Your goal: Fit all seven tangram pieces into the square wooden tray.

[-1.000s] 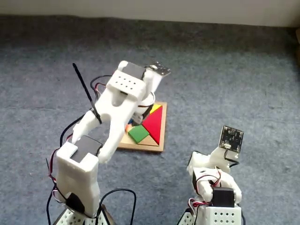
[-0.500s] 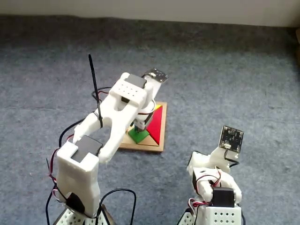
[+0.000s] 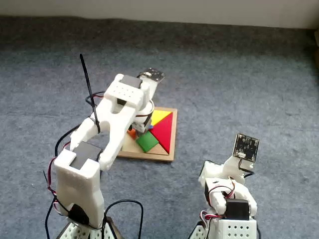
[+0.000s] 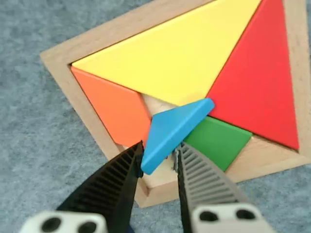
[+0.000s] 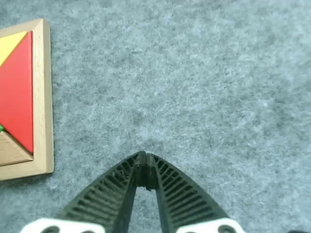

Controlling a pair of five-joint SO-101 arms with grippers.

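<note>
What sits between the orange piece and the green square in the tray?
In the left wrist view, the blue triangle, at the left tool's tips, lies between the orange piece and green square, over a bare patch of the tray.

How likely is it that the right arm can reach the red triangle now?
Probably yes. The red triangle lies bare at the tray edge nearest the right gripper, with only carpet between them. The left gripper, part open around the blue piece, is over the tray middle and might crowd it.
</note>
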